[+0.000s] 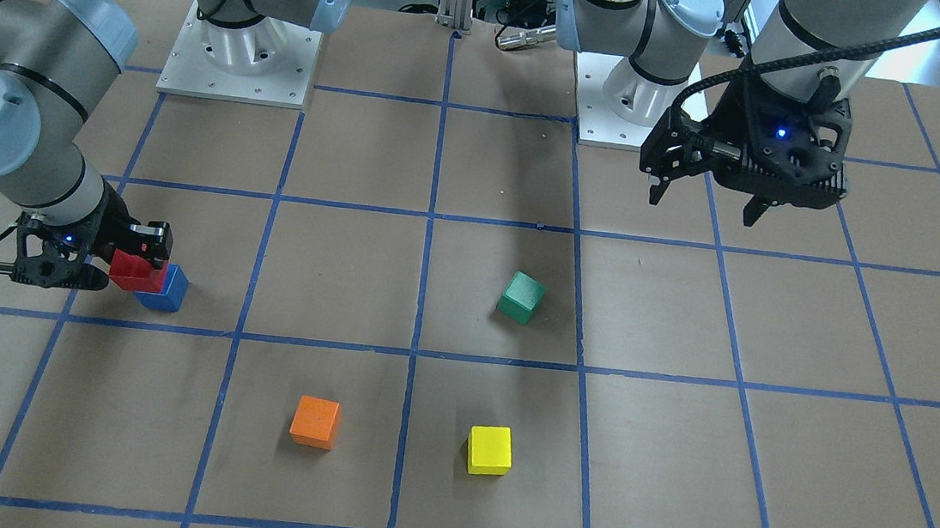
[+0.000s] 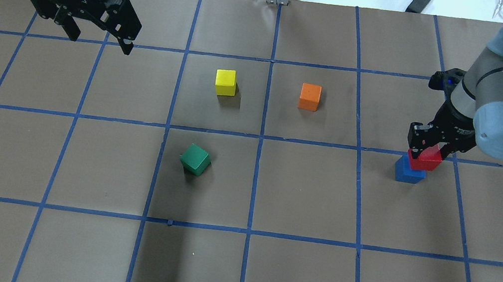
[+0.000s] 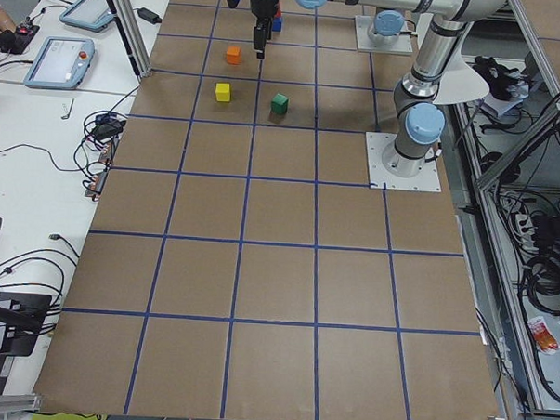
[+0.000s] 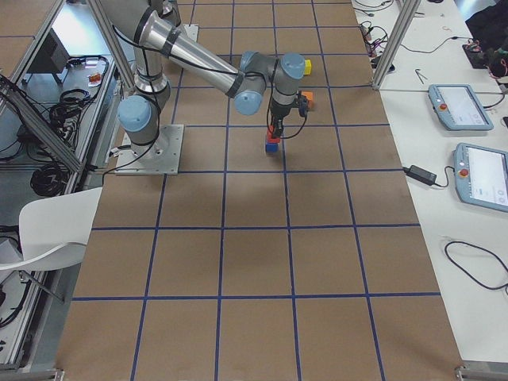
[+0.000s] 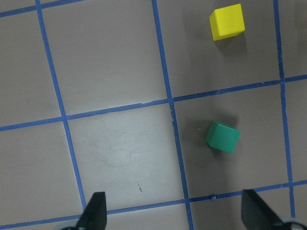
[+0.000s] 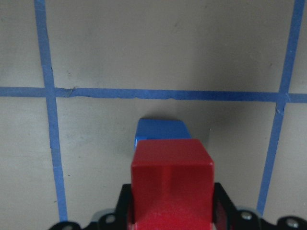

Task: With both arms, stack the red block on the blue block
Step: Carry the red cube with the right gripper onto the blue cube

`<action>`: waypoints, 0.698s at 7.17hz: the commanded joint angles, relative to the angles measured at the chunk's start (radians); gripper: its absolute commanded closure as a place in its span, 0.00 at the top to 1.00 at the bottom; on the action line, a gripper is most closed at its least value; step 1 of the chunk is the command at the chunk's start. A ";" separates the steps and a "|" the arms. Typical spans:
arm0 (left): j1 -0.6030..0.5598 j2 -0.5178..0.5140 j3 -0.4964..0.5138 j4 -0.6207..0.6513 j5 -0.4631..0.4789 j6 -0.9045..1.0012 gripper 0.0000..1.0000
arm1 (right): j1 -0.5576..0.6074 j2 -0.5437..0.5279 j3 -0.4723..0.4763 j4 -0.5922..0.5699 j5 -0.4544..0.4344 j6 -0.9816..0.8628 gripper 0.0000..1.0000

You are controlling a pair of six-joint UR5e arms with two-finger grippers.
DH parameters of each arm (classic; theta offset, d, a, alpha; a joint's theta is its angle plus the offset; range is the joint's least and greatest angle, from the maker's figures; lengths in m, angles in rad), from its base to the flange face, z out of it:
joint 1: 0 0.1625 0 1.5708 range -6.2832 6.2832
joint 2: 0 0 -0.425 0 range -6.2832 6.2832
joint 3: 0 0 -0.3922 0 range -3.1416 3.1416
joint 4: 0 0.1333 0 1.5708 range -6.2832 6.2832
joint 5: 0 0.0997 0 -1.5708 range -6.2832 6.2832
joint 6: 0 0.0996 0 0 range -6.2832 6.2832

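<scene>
We see the matte red block [image 6: 171, 177], a plain cube, clenched in the right gripper's [image 2: 426, 152] jaws. It sits over the same-sized blue block [image 6: 160, 129] on the counter [image 2: 303, 194], slightly offset; we cannot tell whether they touch. Well away from the blue block, the left gripper [image 2: 101, 44] hovers with its jaws released.

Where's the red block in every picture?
Front-facing: red block at middle left.
Overhead: right side.
Exterior left: tiny speck at the top edge.
Exterior right: upper middle.
Left wrist: not in it.
Right wrist: bottom centre, big.
Landmark: the blue block just under it.
</scene>
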 commanded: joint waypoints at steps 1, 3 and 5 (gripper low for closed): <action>0.000 0.001 -0.002 0.000 0.000 -0.002 1.00 | 0.000 0.000 0.004 0.000 0.000 0.000 0.00; 0.000 0.001 -0.002 0.000 0.000 -0.002 1.00 | 0.000 0.002 0.004 0.000 0.000 -0.002 0.22; 0.000 0.001 -0.002 0.000 0.000 -0.002 1.00 | 0.000 0.003 0.007 0.000 -0.001 -0.002 0.67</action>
